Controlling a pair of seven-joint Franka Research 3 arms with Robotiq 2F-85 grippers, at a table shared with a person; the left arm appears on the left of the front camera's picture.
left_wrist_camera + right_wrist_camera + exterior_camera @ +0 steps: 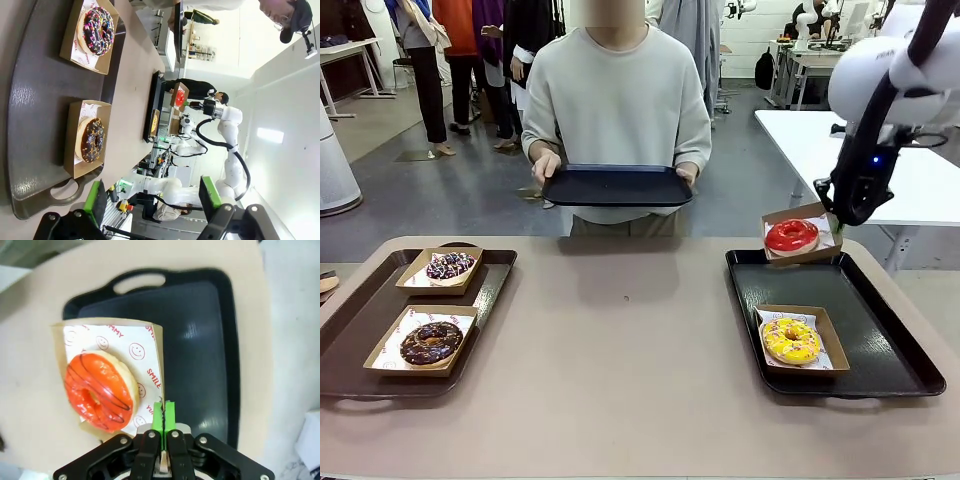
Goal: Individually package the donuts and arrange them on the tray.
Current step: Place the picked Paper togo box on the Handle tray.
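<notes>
On the near left of the beige counter (pixel 630 350), a dark brown plastic tray (pixel 360 330) carries 2 shallow brown cardboard boxes: the nearer holds the dark chocolate glazed ring donut (pixel 431 342), the farther the purple-dark ring donut with white sprinkles (pixel 450 266). The left gripper (pixel 155 200) hovers off this tray's handle end, its green-padded fingers spread wide with nothing between them. On the near right, a black plastic tray (pixel 880 340) holds another box with the yellow glazed ring donut (pixel 791 340). Farther back, above this tray's far end, the right gripper (pixel 164 415) has its green pads pressed together on the wall of a brown cardboard box lined with smiley-print white paper (pixel 127 347), holding it in the air; the glossy red ring donut (pixel 792 236) sits inside. Beyond the counter, a person (pixel 620 100) in a pale sweater holds a 3rd, dark rectangular tray (pixel 617 186) in both hands.
</notes>
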